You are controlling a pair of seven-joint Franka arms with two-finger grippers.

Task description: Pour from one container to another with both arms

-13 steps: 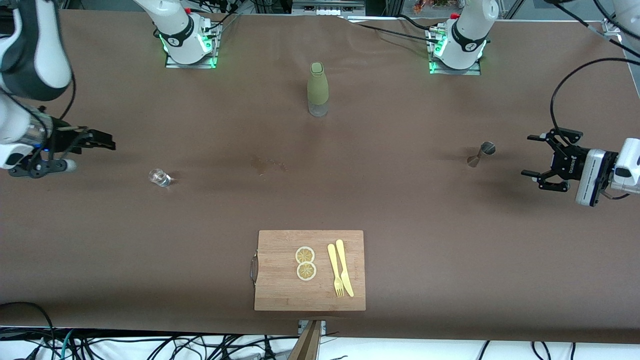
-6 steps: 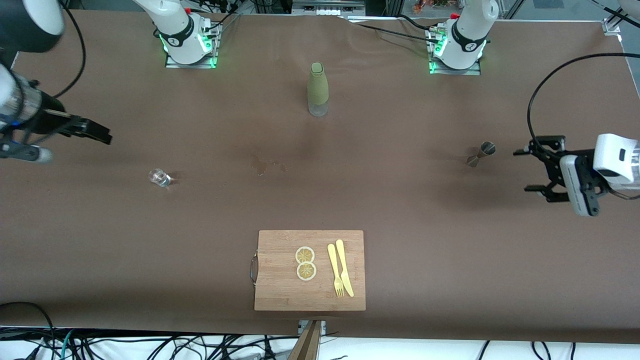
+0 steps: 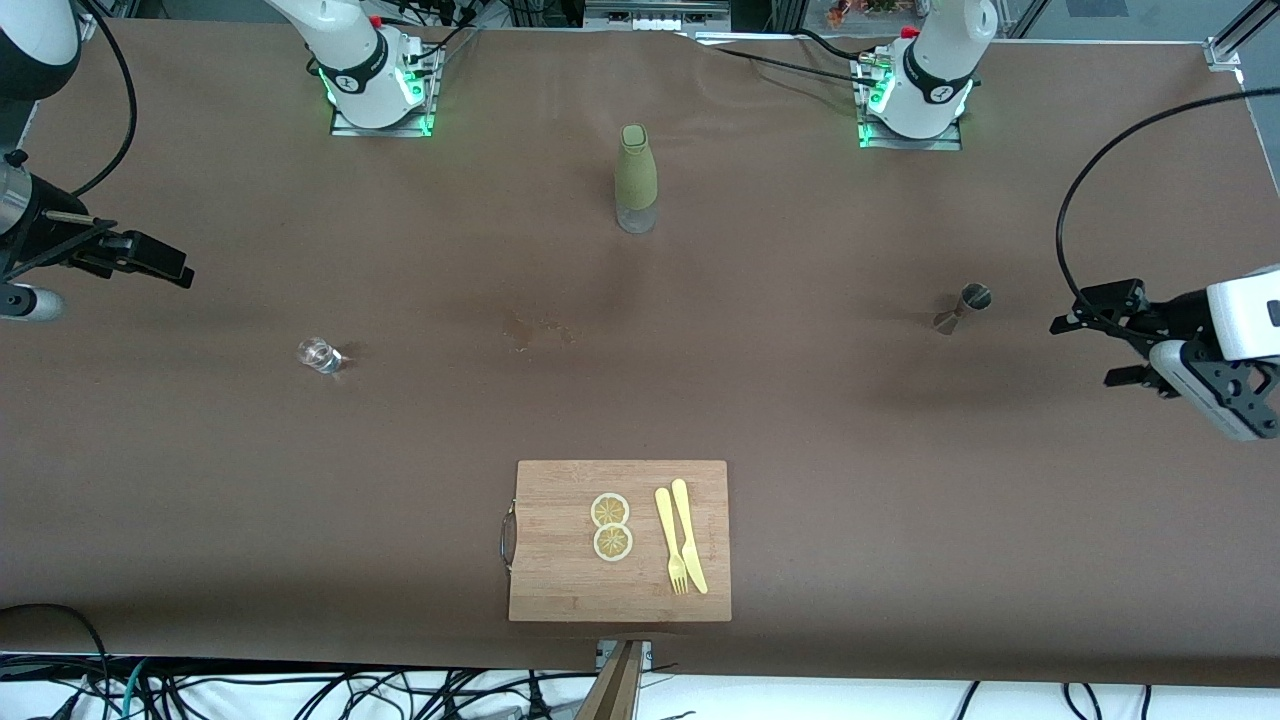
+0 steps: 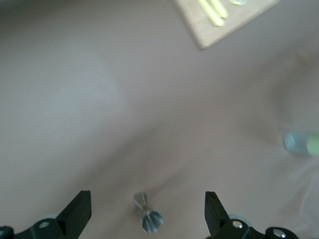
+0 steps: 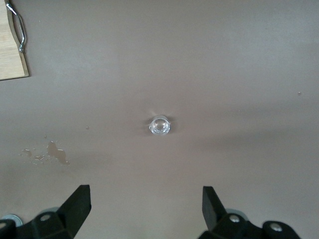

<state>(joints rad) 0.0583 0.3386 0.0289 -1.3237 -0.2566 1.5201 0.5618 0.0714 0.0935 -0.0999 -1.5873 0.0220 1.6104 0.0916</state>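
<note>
Moved: both grippers drawn back toward the counter's ends since a second ago; glass, jigger, bottle and board unshifted.
Left gripper (image 3: pixel 1110 350): over the counter (image 3: pixel 800 400) at the left arm's end, high above and well apart from the jigger; black fingers (image 4: pixel 79 211) spread wide, holding nothing.
Right gripper (image 3: pixel 150 258): over the right arm's end of the counter, above and well apart from the glass; fingers (image 5: pixel 77 204) wide, empty.
Arms: white, black joint bands, black cables trailing; bases lit green.
Jigger (image 3: pixel 962 306): small steel hourglass cup, upright, toward the left arm's end.
Glass (image 3: pixel 320 355): small, clear, upright, toward the right arm's end.
Bottle (image 3: pixel 636 178): olive sleeve, clear foot, upright between the bases.
Spill (image 3: pixel 535 330): small wet patch mid-counter.
Board (image 3: pixel 560 580): wooden, metal handle, nearest the camera; two lemon slices (image 3: pixel 611 526), yellow fork (image 3: pixel 669 538) and knife (image 3: pixel 689 534) on it.
</note>
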